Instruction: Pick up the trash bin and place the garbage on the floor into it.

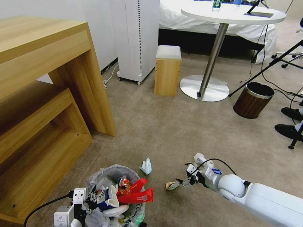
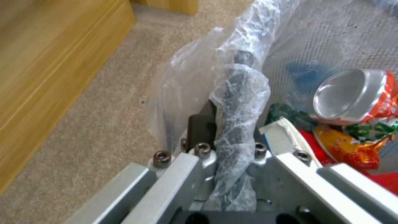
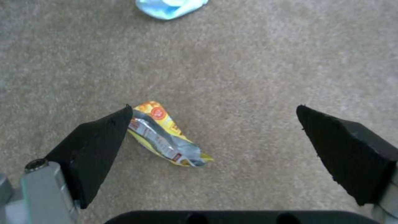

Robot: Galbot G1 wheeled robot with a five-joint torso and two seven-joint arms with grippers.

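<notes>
Most of the job looks done — the trash bin (image 1: 115,195), clamped at its bagged rim by the left claw (image 2: 224,146), is heaped with litter. Left on the carpet: a yellow wrapper (image 3: 166,137) beside the right claw (image 3: 215,133), pads spread wide, and crumpled paper (image 1: 146,166) nearby.

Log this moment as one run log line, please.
left gripper: shut on trash bin rim | right gripper: open over yellow wrapper on carpet | crumpled paper: on floor
</notes>
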